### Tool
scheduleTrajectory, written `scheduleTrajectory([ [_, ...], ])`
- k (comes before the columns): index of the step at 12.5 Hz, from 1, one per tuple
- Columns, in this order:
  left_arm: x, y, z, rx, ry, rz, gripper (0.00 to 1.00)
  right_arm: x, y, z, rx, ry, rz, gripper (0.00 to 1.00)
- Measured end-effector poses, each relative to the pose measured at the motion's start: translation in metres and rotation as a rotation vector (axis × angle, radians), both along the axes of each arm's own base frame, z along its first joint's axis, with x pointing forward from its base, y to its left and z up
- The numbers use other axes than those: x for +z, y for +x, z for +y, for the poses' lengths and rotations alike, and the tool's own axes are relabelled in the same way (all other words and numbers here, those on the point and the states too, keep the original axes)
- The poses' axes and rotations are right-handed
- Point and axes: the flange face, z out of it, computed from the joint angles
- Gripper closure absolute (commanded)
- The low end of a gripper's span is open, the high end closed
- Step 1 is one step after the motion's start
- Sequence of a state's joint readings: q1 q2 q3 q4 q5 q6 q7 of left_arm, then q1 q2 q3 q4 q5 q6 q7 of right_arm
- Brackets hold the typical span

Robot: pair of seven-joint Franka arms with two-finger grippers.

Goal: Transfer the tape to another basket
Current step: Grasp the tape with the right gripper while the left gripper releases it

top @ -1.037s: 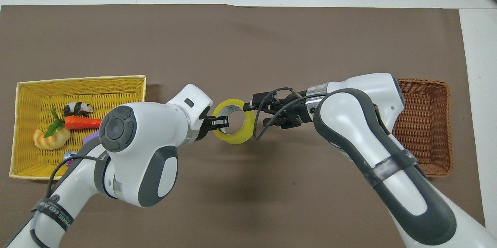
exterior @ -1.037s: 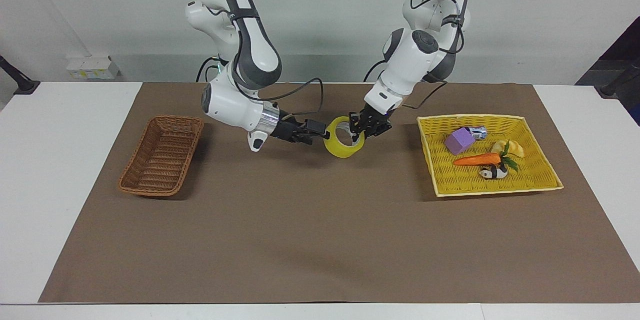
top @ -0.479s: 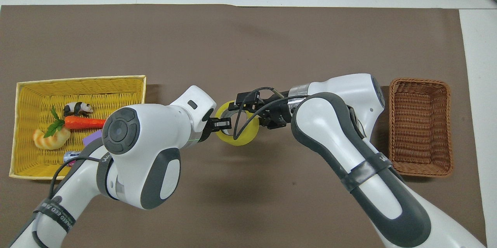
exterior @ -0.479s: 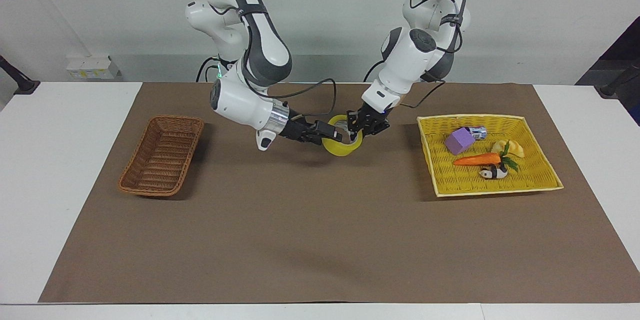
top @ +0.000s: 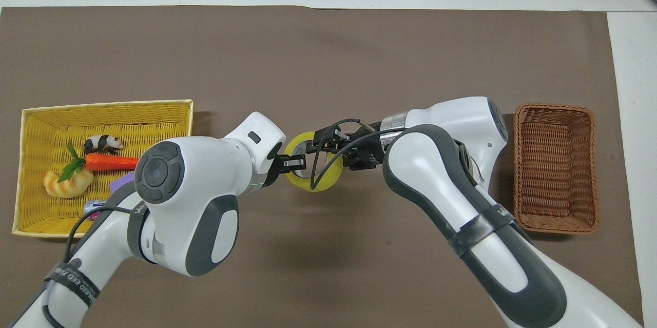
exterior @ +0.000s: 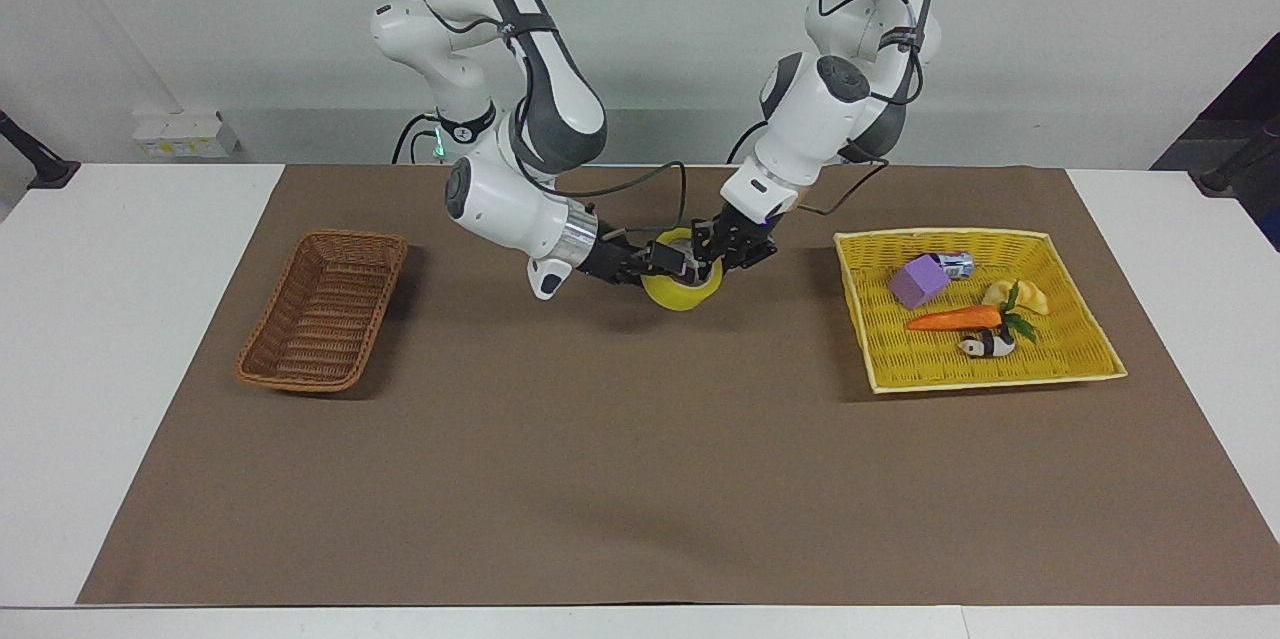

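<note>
Mid-frame, both arms meet at the tape [exterior: 682,287], held up over the brown mat [exterior: 640,479]. Left gripper [exterior: 722,257] is clamped on its rim; right gripper [exterior: 672,264] is at the roll w/ fingers reaching into the core, can't tell if closed. Brown basket [exterior: 325,309] sits at frame left, yellow tray [exterior: 985,374] at frame right.

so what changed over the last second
The right hand moved in from the brown basket's end and reached the tape, which the left hand holds above the mat. Whether it has gripped is unclear. Baskets and toys stayed put.
</note>
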State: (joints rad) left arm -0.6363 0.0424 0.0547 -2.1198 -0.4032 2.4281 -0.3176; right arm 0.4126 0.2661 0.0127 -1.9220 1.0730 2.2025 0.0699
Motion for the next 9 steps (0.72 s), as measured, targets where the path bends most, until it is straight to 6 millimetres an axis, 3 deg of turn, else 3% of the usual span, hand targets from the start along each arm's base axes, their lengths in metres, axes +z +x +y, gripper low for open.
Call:
scheduleTrajectory([
  [2,0.006,0.002,-0.002,0.001,-0.009,-0.010,0.30,-0.002,-0.001,0.000,0.004,-0.001,0.005,1.00],
  [5,0.017,0.011,0.003,0.015,-0.021,-0.032,0.14,-0.005,-0.001,-0.004,0.003,-0.007,0.012,1.00],
  [6,0.021,0.013,0.004,0.018,-0.025,-0.038,0.00,-0.006,-0.001,-0.005,0.003,-0.009,0.012,1.00],
  [9,0.027,0.020,0.010,0.032,-0.029,-0.050,0.00,-0.008,-0.001,-0.007,0.017,-0.028,0.007,1.00],
])
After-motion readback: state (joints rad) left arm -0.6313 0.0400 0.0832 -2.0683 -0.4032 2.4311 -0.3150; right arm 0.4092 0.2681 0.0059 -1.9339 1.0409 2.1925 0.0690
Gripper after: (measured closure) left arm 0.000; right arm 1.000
